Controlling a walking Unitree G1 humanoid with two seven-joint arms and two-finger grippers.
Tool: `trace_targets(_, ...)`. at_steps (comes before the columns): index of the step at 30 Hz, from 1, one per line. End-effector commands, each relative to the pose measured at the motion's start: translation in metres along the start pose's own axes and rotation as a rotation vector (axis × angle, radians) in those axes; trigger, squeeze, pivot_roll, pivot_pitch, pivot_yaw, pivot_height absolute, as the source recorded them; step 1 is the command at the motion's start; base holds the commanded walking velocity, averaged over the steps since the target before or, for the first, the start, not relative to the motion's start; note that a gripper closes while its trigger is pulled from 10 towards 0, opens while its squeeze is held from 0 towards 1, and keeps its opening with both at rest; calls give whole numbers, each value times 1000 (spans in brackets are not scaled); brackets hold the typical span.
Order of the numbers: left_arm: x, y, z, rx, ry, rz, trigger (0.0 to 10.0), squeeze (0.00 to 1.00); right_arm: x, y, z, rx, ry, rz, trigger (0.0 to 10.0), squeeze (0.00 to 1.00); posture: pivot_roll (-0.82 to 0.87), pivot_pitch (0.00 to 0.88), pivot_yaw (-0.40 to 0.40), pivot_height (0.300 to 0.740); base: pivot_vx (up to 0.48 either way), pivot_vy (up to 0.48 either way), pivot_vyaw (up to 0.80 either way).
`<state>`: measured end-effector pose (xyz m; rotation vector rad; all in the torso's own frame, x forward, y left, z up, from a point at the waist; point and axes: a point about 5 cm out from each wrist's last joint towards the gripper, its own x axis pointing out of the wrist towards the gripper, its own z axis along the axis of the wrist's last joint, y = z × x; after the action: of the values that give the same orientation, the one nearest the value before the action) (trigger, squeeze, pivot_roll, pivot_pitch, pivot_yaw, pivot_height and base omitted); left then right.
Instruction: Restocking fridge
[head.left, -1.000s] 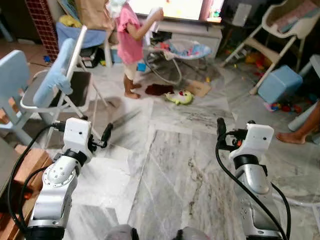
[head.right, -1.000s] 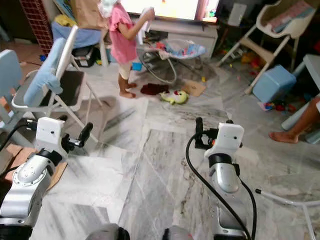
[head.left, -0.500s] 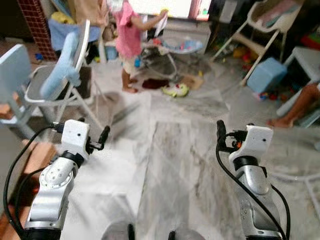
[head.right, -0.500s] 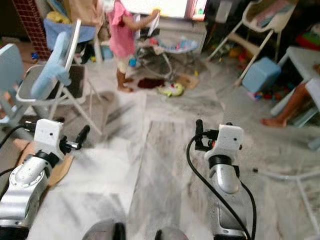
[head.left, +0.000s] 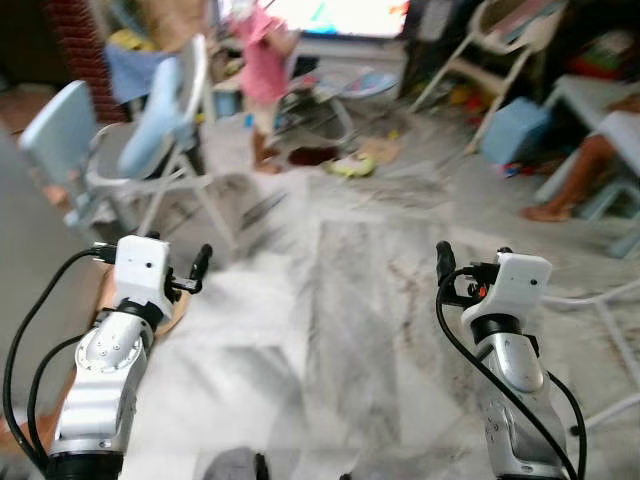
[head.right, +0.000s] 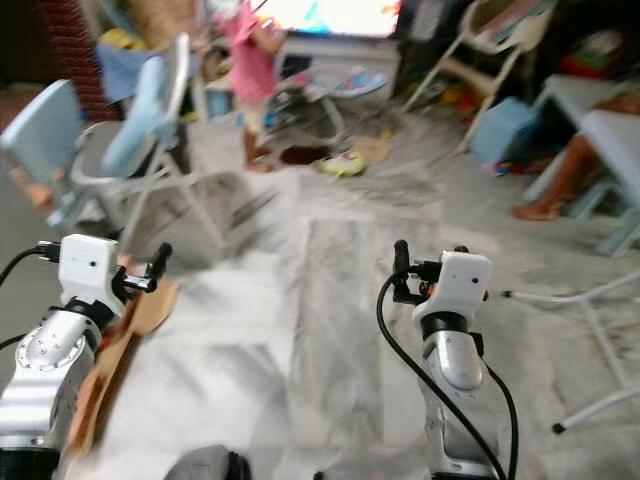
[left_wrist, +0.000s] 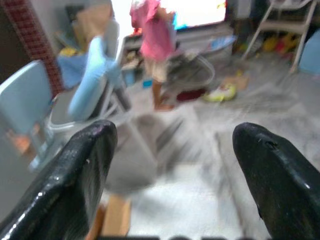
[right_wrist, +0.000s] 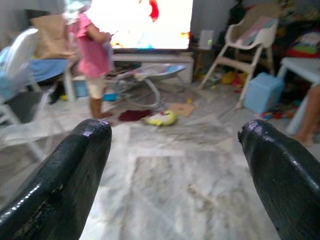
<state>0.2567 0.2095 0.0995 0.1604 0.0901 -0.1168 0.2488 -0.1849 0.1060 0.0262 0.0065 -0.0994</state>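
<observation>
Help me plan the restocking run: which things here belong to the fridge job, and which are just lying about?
For the job:
left gripper, open, holding nothing
right gripper, open, holding nothing
No fridge or groceries in view.

Lying about:
folding chair
yellow-green toy
blue box
baby bouncer
person in pink
bare foot

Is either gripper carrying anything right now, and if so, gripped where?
Nothing is held. The left gripper and right gripper are both open, with nothing between their fingers.
</observation>
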Motion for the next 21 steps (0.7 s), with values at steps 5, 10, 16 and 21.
trace_targets(5,4,3,5,-10,-25,21,10000,0,0,2,3,-6,-18,16,10000,0,-26,0,-35,740,0,0,121)
trace_targets(10,4,5,1,-98,-1,50,10000,0,0,2,3,-9,-23,27,10000,0,-23,0,-36,740,0,0,614)
trace_targets(16,4,7,-2,-109,28,76,10000,0,0,3,3,4,-21,29,10000,0,-20,0,-36,740,0,228,318)
trace_targets(21,6,8,0,-175,22,92,10000,0,1,2,4,13,-29,28,10000,0,-23,0,-35,740,0,473,0)
